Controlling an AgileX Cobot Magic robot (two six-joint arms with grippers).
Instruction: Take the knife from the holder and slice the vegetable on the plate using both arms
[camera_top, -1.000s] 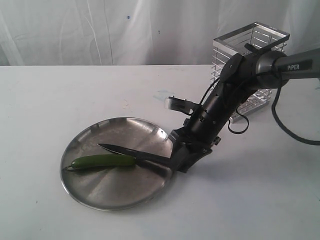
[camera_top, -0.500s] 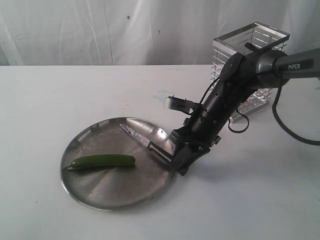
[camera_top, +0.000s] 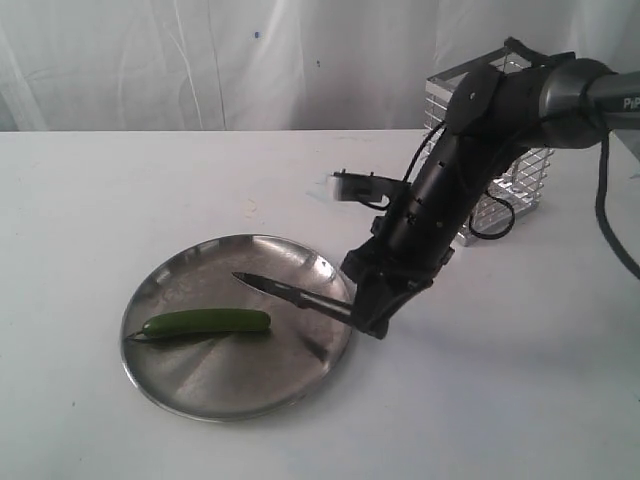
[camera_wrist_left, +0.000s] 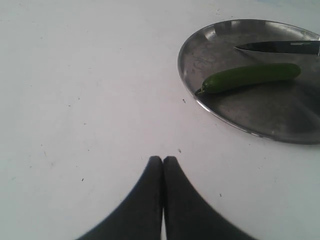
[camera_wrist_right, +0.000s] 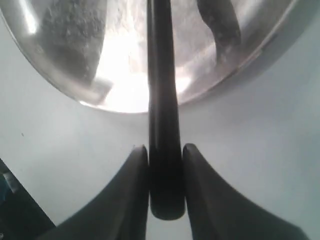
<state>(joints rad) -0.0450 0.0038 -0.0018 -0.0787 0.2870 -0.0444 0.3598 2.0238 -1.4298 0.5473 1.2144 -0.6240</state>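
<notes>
The green vegetable (camera_top: 206, 322) lies across the steel plate (camera_top: 180, 384); the left wrist view also shows the vegetable (camera_wrist_left: 250, 76) on the plate (camera_wrist_left: 250, 125). My right gripper (camera_top: 366, 316) is shut on the knife (camera_top: 290, 292) by its black handle (camera_wrist_right: 164, 150), at the plate's right rim. The dark blade hangs over the plate, its tip pointing left, above and apart from the vegetable. My left gripper (camera_wrist_left: 163, 159) is shut and empty over bare table, short of the plate; it is out of the exterior view. The wire holder (camera_top: 505, 150) stands behind the right arm.
A white table (camera_top: 500, 400) carries everything, with a white curtain (camera_top: 200, 60) behind it. A small pale tab (camera_top: 345, 186) sticks out from the right arm above the plate's far side.
The right arm has lifted and drawn back to the right. The knife rose off the vegetable, swung with its tip toward the plate's far side, then levelled over the plate. The vegetable stayed put.
</notes>
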